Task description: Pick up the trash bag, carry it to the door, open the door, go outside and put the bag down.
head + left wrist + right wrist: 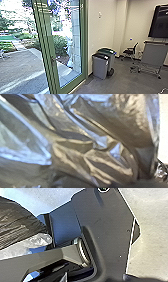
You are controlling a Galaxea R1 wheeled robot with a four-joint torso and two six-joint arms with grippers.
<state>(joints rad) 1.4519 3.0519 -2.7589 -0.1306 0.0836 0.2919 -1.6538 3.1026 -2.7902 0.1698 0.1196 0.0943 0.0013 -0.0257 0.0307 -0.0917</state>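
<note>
At eleven o'clock, a misjudged turn could snag the trash bag, close at the left wrist, on the door handle and tear it; towards one o'clock, you could strike the bins. You cannot tell either gripper's opening or hold; the bag's outline is cut off

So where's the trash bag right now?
The trash bag is at the robot's left wrist, crinkled and close up in that wrist's view; probably more of it shows beside the robot's dark plate in the right wrist view.
</note>
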